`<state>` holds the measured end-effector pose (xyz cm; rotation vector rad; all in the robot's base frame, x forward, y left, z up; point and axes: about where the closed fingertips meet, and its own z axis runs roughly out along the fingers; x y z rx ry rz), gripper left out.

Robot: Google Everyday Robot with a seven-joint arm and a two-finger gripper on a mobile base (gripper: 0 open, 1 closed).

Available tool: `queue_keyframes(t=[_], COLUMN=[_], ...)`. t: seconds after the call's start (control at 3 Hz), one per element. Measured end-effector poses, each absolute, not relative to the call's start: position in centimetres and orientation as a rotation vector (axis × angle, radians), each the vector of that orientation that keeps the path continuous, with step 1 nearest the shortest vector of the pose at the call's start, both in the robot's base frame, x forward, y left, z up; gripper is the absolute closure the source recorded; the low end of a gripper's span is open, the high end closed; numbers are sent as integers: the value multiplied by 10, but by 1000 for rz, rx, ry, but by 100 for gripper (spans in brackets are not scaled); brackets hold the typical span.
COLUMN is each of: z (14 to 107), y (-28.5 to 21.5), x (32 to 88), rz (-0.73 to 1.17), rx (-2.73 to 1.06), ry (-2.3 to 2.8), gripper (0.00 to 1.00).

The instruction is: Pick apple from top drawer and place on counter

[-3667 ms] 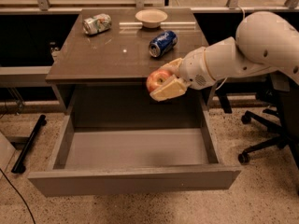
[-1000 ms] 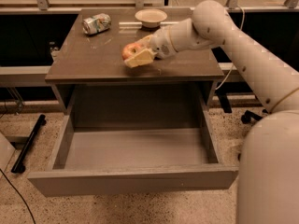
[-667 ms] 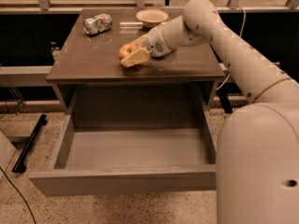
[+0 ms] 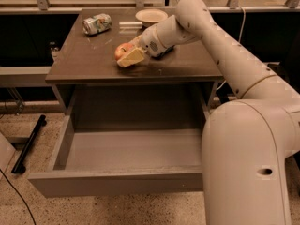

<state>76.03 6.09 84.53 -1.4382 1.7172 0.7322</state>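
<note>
The red and yellowish apple [image 4: 123,50] is in my opening gripper [image 4: 128,55], at the middle of the glossy grey-brown counter [image 4: 89,62]. The pale fingers [image 4: 132,56] are opening around the apple. I cannot tell whether the apple touches the counter. My arm reaches in from the right and its big white body fills the lower right of the view. The top drawer [image 4: 126,151] stands pulled out below the counter, and its grey floor is bare.
A crushed can [image 4: 97,23] lies at the counter's back left. A white bowl [image 4: 151,17] stands at the back middle. A dark object, partly hidden behind my wrist [image 4: 164,52], lies on the counter. A black bar [image 4: 28,144] lies on the floor at left.
My gripper has carried the apple from over the drawer's right side up and left to the middle of the counter. Over the last second it has moved slightly further left.
</note>
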Motion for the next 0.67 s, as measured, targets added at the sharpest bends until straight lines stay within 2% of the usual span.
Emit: queue_keyframes(t=[0.33,0.67], z=[843,843], y=[64,64], x=[760,760], rz=[738,738], rx=[-1441,-1442], ry=[1717,1717], gripper=[0,0])
